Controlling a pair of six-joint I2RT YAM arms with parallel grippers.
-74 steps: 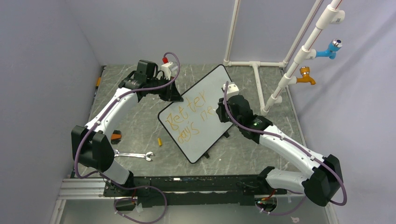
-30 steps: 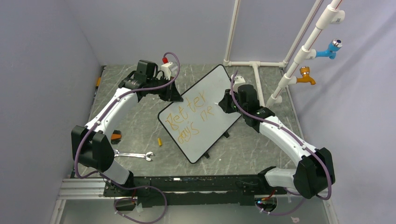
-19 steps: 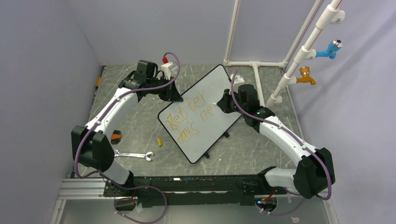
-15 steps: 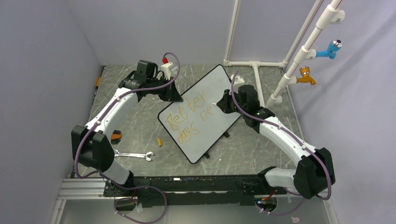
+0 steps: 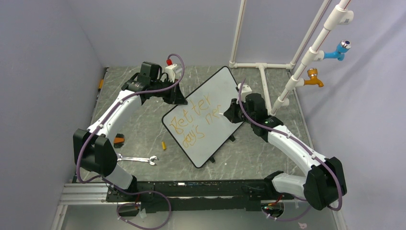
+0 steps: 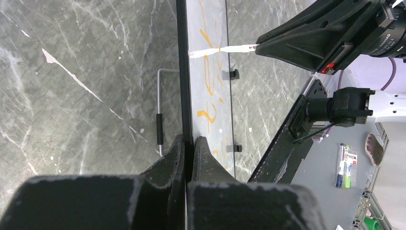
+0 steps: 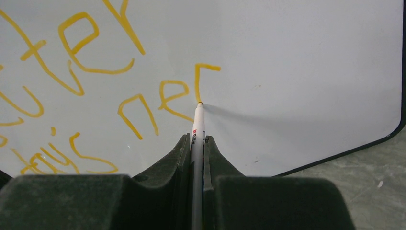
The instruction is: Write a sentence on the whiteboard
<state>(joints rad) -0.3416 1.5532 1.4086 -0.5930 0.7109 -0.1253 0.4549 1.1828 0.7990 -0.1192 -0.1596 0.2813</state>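
The whiteboard (image 5: 218, 88) lies tilted across the table, with a black frame and a glossy white face. The sentence (image 5: 194, 120) is orange lettering in two lines: "Better", and "days" plus a few letters below. My left gripper (image 5: 179, 99) is shut on the board's upper left edge, its fingers (image 6: 188, 139) clamping the black frame. My right gripper (image 5: 230, 111) is shut on a white marker (image 7: 197, 124). The marker's tip touches the whiteboard (image 7: 311, 72) at the foot of a fresh hooked stroke (image 7: 203, 79) just after "ne".
A silver wrench (image 5: 138, 159), a small orange cap (image 5: 163, 145) and an orange-black item (image 5: 118, 140) lie left of the board. An L-shaped key (image 6: 163, 96) lies beside the board's edge. White pipework (image 5: 261, 67) with blue and orange taps stands at the back right.
My right gripper has shifted rightward and toward the near side with the marker, adding a new hooked stroke after "ne". The left gripper and the board have not moved.
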